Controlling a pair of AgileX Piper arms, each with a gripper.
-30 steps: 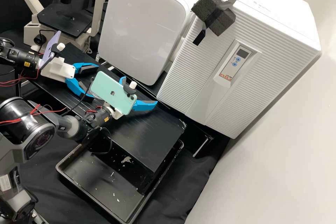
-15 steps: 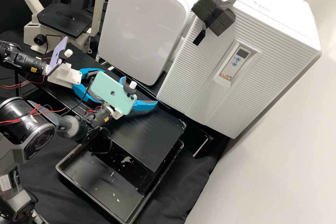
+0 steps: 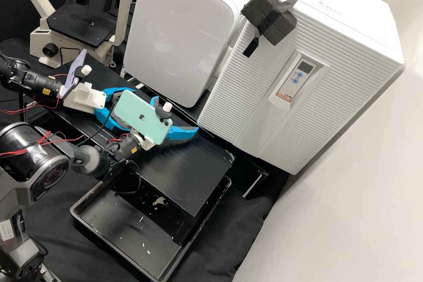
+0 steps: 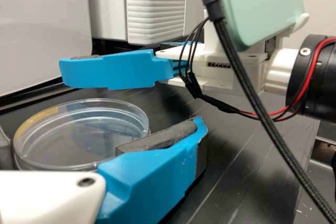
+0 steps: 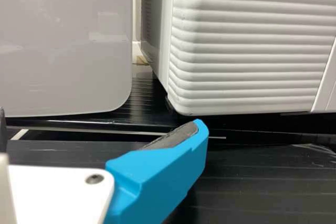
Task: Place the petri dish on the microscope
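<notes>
The petri dish (image 4: 79, 135) sits on the black bench (image 3: 194, 167), in from the edge beside the white cabinet (image 3: 185, 31), between the left gripper's (image 3: 105, 116) parted fingers. The right gripper (image 3: 176, 114) stands open

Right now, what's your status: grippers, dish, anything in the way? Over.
Left gripper open around petri dish. Right gripper open, empty. Dish resting on black bench. Right gripper close by, might crowd the lift.
</notes>
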